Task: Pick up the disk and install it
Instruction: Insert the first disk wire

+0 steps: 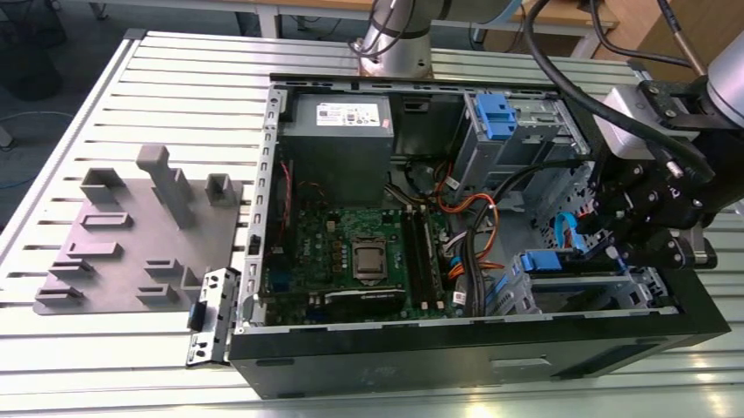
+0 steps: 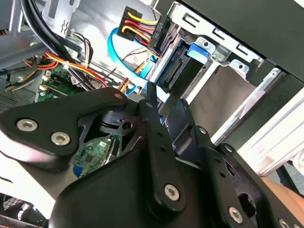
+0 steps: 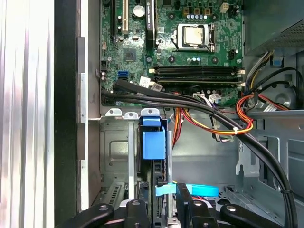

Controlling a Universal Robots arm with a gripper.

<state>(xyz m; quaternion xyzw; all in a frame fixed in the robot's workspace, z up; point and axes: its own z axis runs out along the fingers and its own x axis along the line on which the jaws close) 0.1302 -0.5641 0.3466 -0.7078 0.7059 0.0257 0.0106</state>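
The gripper (image 3: 164,209) stands over the drive bay of the open computer case (image 1: 465,353), its black fingers (image 2: 154,118) either side of the disk's edge; whether they clamp it cannot be told. The disk (image 3: 159,178) sits edge-on in the bay slot, showing a thin dark slab with a blue plastic rail (image 3: 153,140). Its label is hidden. Beyond lie the cable bundle (image 3: 199,102) and motherboard (image 3: 175,42).
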